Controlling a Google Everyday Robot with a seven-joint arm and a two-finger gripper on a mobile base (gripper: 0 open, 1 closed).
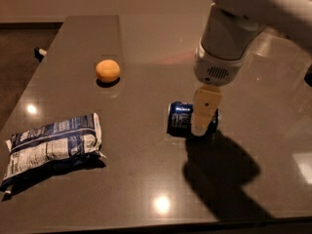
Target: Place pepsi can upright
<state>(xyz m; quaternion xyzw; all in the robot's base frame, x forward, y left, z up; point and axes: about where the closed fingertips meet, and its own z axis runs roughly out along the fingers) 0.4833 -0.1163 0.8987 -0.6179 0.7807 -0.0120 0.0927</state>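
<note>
The pepsi can [180, 119] is dark blue with white print and lies on its side on the dark table [146, 179], right of centre. My gripper [202, 123] hangs from the white arm [224, 48] and has come down over the can's right half. One cream finger [204, 108] shows in front of the can; the other is hidden behind it. The jaws stand apart across the can, which still rests on the table.
An orange [107, 70] sits at the back left. A blue-and-white snack bag [52, 145] lies at the front left. A small dark object [40, 52] sits at the table's left edge. The arm's shadow falls front right of the can.
</note>
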